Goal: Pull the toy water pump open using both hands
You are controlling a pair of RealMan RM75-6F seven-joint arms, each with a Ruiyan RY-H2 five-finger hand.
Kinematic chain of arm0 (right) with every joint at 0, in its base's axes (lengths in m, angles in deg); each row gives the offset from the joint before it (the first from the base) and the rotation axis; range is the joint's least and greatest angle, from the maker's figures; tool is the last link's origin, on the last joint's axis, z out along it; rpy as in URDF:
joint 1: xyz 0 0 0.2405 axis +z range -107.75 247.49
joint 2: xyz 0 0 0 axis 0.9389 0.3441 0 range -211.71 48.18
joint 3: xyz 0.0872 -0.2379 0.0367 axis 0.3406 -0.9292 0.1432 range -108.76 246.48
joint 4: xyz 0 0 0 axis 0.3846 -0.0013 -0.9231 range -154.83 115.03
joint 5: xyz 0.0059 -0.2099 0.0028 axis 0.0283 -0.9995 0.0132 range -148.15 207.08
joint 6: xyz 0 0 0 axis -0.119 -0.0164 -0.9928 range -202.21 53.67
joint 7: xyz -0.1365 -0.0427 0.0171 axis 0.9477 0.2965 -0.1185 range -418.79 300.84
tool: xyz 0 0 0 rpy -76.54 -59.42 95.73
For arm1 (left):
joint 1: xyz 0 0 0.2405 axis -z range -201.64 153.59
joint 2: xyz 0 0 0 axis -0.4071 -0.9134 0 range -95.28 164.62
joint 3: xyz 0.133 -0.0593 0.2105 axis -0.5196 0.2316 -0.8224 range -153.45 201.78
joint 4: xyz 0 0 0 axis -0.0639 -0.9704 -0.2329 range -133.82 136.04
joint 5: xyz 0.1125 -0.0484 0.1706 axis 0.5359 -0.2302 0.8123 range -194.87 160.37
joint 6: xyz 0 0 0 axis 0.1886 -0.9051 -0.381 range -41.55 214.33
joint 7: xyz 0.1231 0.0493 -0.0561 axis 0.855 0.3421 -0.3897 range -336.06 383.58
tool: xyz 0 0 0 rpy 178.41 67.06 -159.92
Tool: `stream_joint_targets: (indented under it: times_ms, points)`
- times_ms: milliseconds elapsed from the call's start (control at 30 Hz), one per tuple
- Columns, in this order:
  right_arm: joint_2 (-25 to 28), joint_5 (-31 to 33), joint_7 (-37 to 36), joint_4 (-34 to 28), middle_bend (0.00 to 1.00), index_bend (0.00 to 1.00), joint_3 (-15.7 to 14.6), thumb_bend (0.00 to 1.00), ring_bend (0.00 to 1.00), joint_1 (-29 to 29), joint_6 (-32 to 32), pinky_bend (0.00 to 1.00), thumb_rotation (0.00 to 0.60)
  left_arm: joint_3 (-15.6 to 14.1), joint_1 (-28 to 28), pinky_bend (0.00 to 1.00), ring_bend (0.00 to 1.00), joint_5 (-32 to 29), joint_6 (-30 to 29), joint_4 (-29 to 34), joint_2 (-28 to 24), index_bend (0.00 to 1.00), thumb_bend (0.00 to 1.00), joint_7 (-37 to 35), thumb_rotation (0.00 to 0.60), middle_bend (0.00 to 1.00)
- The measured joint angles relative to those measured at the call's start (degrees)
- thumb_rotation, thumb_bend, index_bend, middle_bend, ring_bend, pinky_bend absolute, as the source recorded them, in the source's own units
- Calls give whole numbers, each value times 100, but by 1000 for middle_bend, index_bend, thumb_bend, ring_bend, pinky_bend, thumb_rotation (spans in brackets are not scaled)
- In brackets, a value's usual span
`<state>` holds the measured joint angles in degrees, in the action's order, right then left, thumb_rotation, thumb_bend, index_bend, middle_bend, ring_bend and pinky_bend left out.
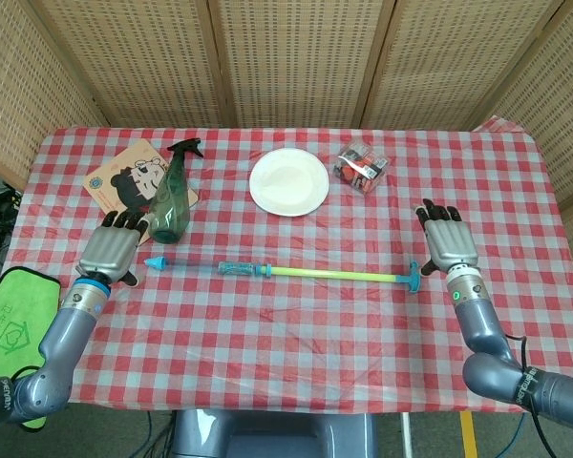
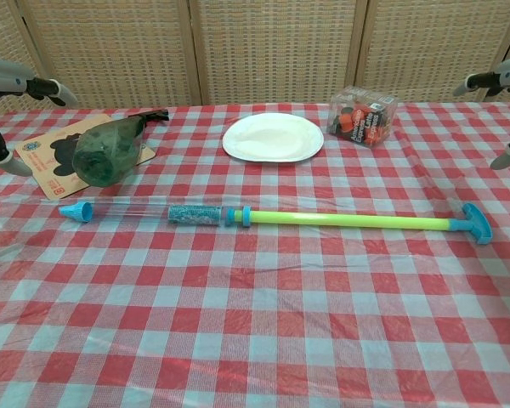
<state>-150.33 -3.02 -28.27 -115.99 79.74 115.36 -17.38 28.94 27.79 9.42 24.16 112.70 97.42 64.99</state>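
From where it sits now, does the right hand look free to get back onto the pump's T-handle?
Probably yes. The right hand is open just beyond the T-handle of the toy water pump, which lies on the tablecloth with nothing between them.

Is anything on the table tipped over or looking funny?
Yes. The green spray bottle lies on its side, partly across the cartoon mat, instead of standing up. The toy water pump lies flat on the tablecloth with its plunger pulled far out. Both hands are open and off it.

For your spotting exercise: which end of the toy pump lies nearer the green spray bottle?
The nozzle end, a blue cone on the clear tube, just below the bottle. The T-handle end lies opposite, by the right hand.
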Motion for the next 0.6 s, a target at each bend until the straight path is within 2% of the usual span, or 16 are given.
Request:
stream_joint_targets:
  times_ms: [167, 267, 467, 600]
  points:
    - [7, -415, -199, -126, 0, 0, -25, 202, 0, -148, 240, 0, 600, 0, -219, 0, 0, 499, -118, 90, -40, 0, 193, -370, 600, 0]
    - [6, -1040, -448, -235, 0, 0, -93, 202, 0, -364, 576, 0, 600, -49, -501, 0, 0, 1179, -379, 127, -32, 0, 192, -727, 600, 0]
    - [-35, -2774, -1120, -333, 0, 0, -429, 202, 0, -1060, 1574, 0, 600, -372, -1353, 0, 0, 3207, -1426, -98, 198, 0, 193, -1435, 600, 0]
    - [-105, -3821, -1604, -273, 0, 0, -829, 202, 0, -1776, 2418, 0, 600, -788, -2234, 0, 0, 4609, -2467, -580, 548, 0, 192, -1998, 600, 0]
